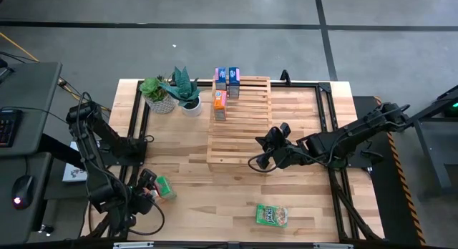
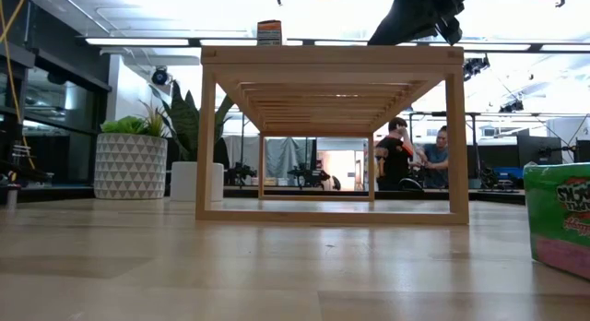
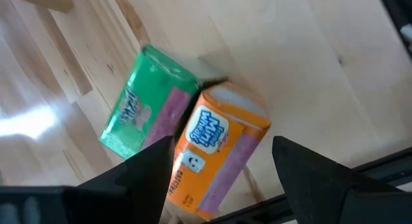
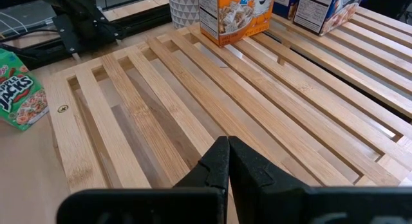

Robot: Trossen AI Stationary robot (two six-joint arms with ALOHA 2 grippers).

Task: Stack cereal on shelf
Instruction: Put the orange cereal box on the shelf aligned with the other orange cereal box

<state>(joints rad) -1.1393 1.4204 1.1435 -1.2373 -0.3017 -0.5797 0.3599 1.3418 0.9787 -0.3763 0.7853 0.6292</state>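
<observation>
The light-wood slatted shelf (image 1: pixel 240 120) stands mid-table. Two blue cereal boxes (image 1: pixel 227 81) and one orange box (image 1: pixel 220 104) stand upright on its far left part. A green box (image 1: pixel 272 215) lies flat on the table near the front edge. Another green box (image 3: pixel 138 105) lies at the near left, against a second orange box (image 3: pixel 215 156). My left gripper (image 3: pixel 222 169) is open above that orange box, one finger on either side. My right gripper (image 4: pixel 228 156) is shut and hovers over the shelf's near right slats (image 4: pixel 193 102).
Two potted plants (image 1: pixel 172 93) stand off the shelf's far left corner. Black frame rails (image 1: pixel 325 106) run along the table's sides. People sit in the room behind the table (image 2: pixel 415 155). Bare slats make up the shelf's near and right parts.
</observation>
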